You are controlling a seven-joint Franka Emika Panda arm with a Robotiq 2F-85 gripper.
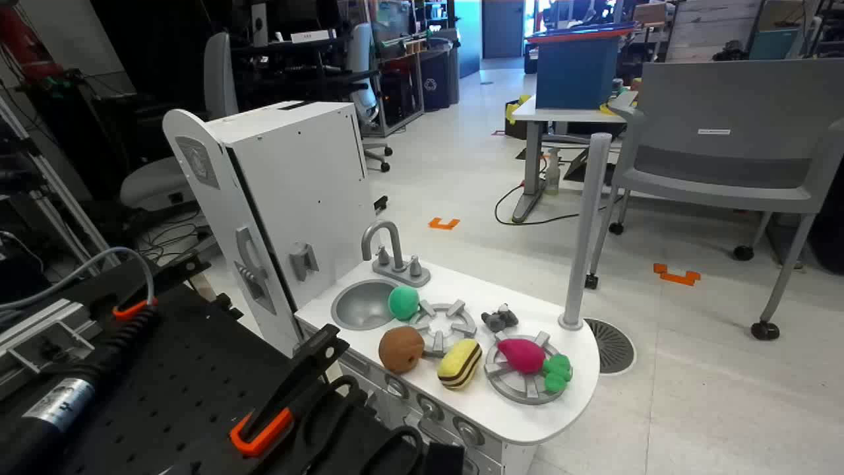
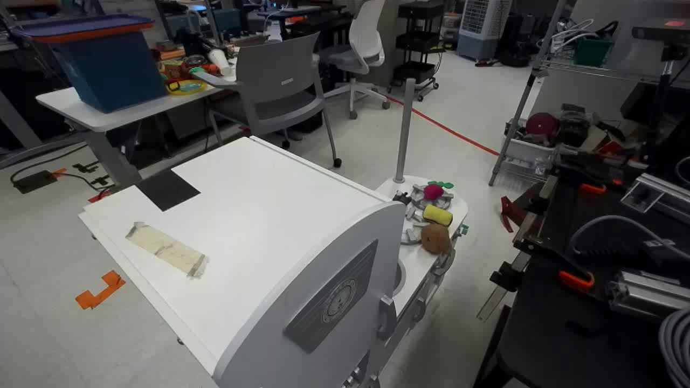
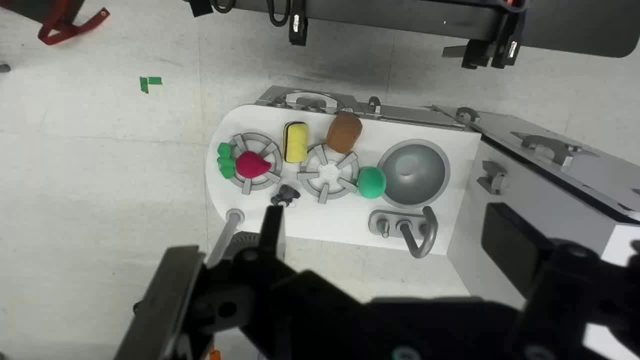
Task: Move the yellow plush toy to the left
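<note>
Left end of the white counter [image 3: 320, 222], in my wrist view: a grey post [image 3: 225, 235]; above it, a pink and green toy [image 3: 251, 165] lying on the left burner [image 3: 246, 187]. Next, a small dark grey thing [image 3: 286, 194], its shape too small to make out. Then the yellow plush toy [image 3: 296, 143], lying on the counter between the left burner and the right burner [image 3: 323, 194], near the edge at the top of the view. In an exterior view the yellow plush toy [image 1: 459, 361] shows dark stripes. Brown ball [image 3: 344, 132] next, just beside the right burner; a gap parts it from the yellow plush toy. Round green toy [image 3: 371, 182] sits between that burner and the sink [image 3: 420, 172]. My claw [image 3: 390, 235]: jaws spread wide, holding nothing, well apart from the toys. Faucet [image 3: 406, 230] shows between the jaws. Far right, a white cabinet [image 3: 535, 192], partly covered by one jaw.
</note>
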